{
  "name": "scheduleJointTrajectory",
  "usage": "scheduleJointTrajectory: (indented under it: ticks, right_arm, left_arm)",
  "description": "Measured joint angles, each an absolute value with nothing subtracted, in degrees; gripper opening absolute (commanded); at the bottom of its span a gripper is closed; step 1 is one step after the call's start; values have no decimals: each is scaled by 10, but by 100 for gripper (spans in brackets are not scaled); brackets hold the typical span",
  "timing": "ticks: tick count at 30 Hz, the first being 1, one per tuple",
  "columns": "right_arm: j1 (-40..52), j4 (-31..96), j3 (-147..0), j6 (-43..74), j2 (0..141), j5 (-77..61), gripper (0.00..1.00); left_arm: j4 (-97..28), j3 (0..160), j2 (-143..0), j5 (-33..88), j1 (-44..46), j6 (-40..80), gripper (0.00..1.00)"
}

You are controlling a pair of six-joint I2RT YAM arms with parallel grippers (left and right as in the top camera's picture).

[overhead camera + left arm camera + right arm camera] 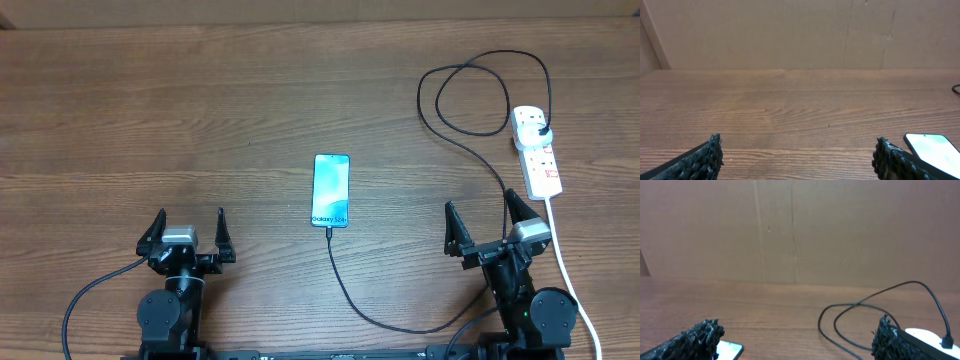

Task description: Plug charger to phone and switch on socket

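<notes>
The phone [331, 190] lies flat mid-table with its light blue screen lit. The charger cable [350, 292] runs from the phone's near end, curves right under the right arm, loops at the back right [470, 90], and ends in a plug [538, 127] seated in the white socket strip [537, 150]. My left gripper [187, 232] is open and empty at the near left. My right gripper [487, 222] is open and empty, between phone and socket. The phone's edge shows in the left wrist view [935, 150] and right wrist view [730, 351]. The cable loop shows in the right wrist view [850, 311].
The socket's thick white cord [568, 270] runs toward the near right edge beside the right arm. A brown cardboard wall [790, 35] stands along the table's far side.
</notes>
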State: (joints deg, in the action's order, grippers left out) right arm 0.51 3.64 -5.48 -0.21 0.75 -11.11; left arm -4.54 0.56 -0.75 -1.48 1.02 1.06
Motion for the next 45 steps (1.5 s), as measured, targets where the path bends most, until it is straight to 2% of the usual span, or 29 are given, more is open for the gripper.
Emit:
scheduleJointTrajectory:
  ticks: [7, 18, 45]
  right_arm:
    - [5, 3, -14, -2, 7, -111, 100]
    - [5, 39, -11, -2, 8, -111, 100]
    - [-3, 40, -11, -2, 7, -109, 100]
  left_arm:
    - [-45, 6, -8, -15, 10, 11, 100]
    - [-45, 6, -8, -15, 10, 11, 99]
    - [-45, 6, -8, -15, 10, 11, 99]
